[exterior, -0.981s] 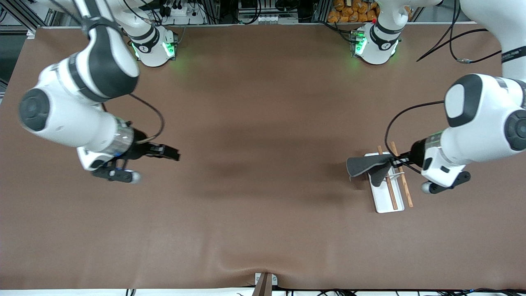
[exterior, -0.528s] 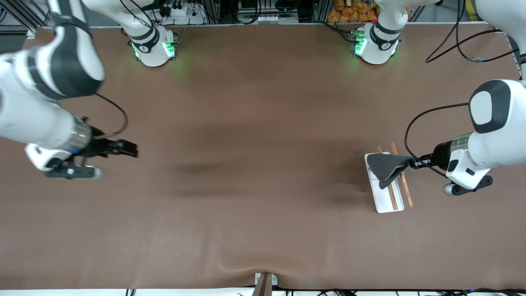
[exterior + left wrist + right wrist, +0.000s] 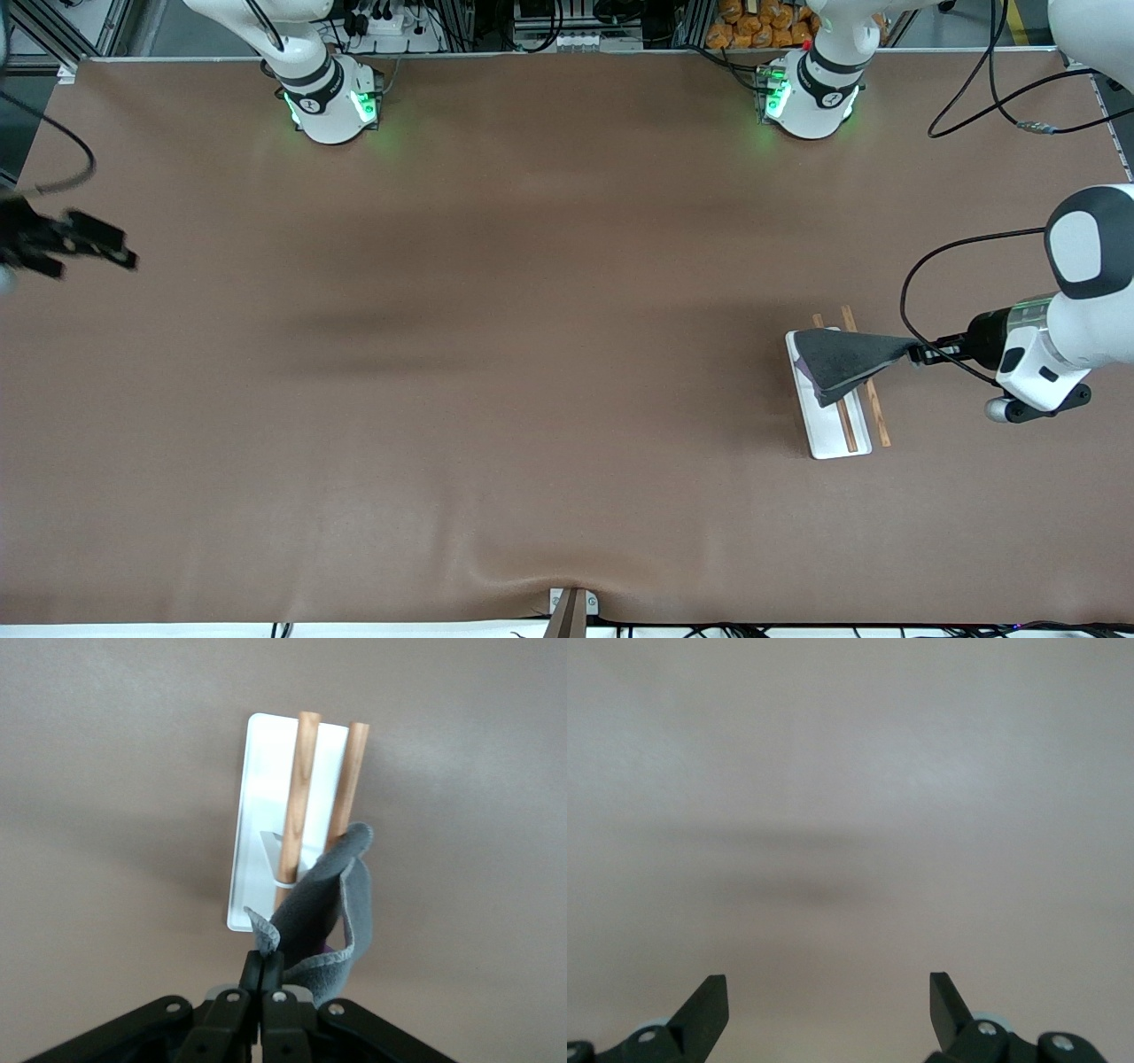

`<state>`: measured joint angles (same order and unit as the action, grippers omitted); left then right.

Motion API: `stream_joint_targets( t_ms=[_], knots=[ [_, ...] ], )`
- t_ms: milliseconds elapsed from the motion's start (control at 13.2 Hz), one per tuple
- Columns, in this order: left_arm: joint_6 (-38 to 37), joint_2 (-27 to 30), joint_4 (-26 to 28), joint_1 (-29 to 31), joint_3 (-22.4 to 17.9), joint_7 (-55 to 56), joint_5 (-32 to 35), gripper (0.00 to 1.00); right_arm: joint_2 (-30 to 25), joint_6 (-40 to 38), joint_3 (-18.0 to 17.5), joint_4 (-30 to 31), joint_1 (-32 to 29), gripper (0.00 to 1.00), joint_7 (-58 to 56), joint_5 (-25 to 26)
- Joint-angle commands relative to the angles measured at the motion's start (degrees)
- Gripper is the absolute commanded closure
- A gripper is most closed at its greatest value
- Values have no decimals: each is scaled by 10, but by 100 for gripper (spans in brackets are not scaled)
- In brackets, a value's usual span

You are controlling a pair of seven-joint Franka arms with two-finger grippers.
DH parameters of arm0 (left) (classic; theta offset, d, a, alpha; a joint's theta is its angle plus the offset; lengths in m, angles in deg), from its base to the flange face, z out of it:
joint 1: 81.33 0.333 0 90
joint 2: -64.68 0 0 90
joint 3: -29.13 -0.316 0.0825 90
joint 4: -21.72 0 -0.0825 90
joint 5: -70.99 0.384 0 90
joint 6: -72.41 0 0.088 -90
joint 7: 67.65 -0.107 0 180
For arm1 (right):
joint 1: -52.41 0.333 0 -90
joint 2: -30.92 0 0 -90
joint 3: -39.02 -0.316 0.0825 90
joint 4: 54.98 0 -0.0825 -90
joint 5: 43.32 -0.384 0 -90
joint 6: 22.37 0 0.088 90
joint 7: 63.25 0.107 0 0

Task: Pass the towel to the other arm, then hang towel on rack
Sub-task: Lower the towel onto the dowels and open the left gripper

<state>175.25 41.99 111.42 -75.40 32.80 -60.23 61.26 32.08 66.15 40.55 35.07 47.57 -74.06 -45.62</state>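
The dark grey towel point(image 3: 846, 359) is stretched across the rack's two wooden rods point(image 3: 877, 416), over the part of the rack farther from the front camera. The rack's white base point(image 3: 828, 439) lies flat on the table. My left gripper point(image 3: 917, 354) is shut on one corner of the towel, over the table just beside the rack toward the left arm's end. In the left wrist view the towel point(image 3: 332, 904) curls up from the pinched fingers of the left gripper point(image 3: 265, 958) across the rods point(image 3: 301, 780). My right gripper point(image 3: 106, 252) is open and holds nothing point(image 3: 828, 992), over the table's edge at the right arm's end.
The brown table mat point(image 3: 532, 354) stretches between the two arms. Both arm bases point(image 3: 328, 97) stand along the edge farthest from the front camera. A black cable point(image 3: 939, 257) loops above the table by the left wrist. A small bracket point(image 3: 571, 607) sits at the near edge.
The left gripper has drawn the towel across the rods toward the left arm's end of the table. The right arm has pulled away to its own end, still open.
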Motion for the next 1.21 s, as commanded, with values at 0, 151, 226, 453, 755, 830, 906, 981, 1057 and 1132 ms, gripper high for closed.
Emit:
stream_joint_targets(
  t_ms=[0, 151, 226, 453, 755, 830, 906, 981, 1057, 1132],
  knots=[
    [-2, -10, -5, 27, 5, -42, 11, 100, -46, -15, 2, 39, -6, 0, -9, 23],
    [-2, -17, -7, 41, 6, -68, 9, 100, -57, -18, 1, 37, -8, 0, -20, 44],
    [-1, -17, -7, 42, 6, -70, 9, 100, -57, -31, 3, 27, -9, 0, -19, 47],
    [-1, -25, -7, 50, 6, -69, 9, 99, -53, -81, 10, -9, -6, 0, 33, 36],
    [-5, -25, -6, 57, 6, -69, 4, 0, -54, -80, 17, -10, -3, 0, 65, -8],
    [-6, -21, -7, 56, 7, -64, 4, 0, -52, -77, 27, -11, -3, 0, 69, -16],
    [-7, -17, -7, 55, 9, -62, 4, 0, -52, -79, 29, -10, -2, 0, 69, -17],
    [-18, -14, -9, 52, 10, -62, 4, 0, -52, -81, 30, -10, 1, 0, 70, -17],
    [-29, -6, -11, 51, 11, -61, 4, 0, -52, -82, 33, -10, 5, 0, 75, -15],
    [-33, 4, -11, 51, 12, -60, 3, 0, -52, -82, 45, -10, 18, 0, 77, -10]
  ],
)
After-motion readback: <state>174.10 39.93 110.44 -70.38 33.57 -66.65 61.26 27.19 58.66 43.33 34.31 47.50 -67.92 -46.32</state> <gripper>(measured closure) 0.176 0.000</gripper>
